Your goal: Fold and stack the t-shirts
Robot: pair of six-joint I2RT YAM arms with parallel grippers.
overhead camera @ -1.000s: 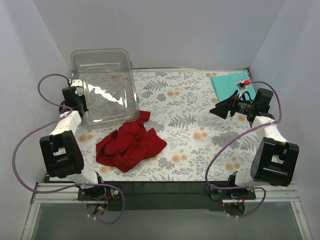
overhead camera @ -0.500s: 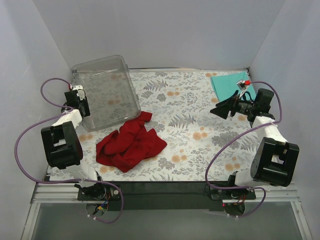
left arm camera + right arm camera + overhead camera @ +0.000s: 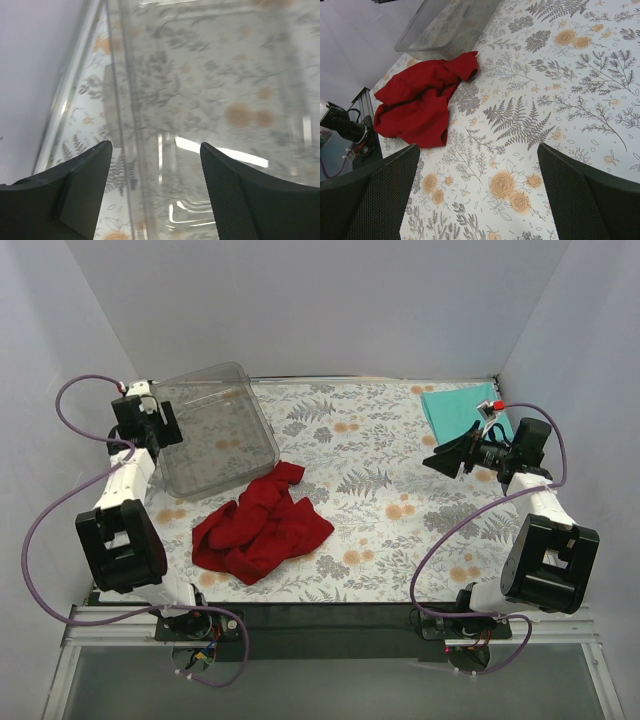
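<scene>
The dark red t-shirt lies crumpled at the front left of the table; the right wrist view shows the red t-shirt to the upper left. Folded flat, the teal t-shirt rests at the back right corner. My left gripper is at the left rim of the clear tray. In its wrist view the left gripper stands open, with the tray's wall between the jaws and untouched. My right gripper hovers in front of the teal shirt. This right gripper is open and empty.
The clear plastic tray lies flat at the back left, its near corner close to the red shirt. White walls enclose the floral table on three sides. Purple cables loop beside both arms.
The tray has dropped from tilted to flat on the table. My left gripper swung back and leftward and its jaws opened, letting go of the tray's rim. The right arm has not moved.
</scene>
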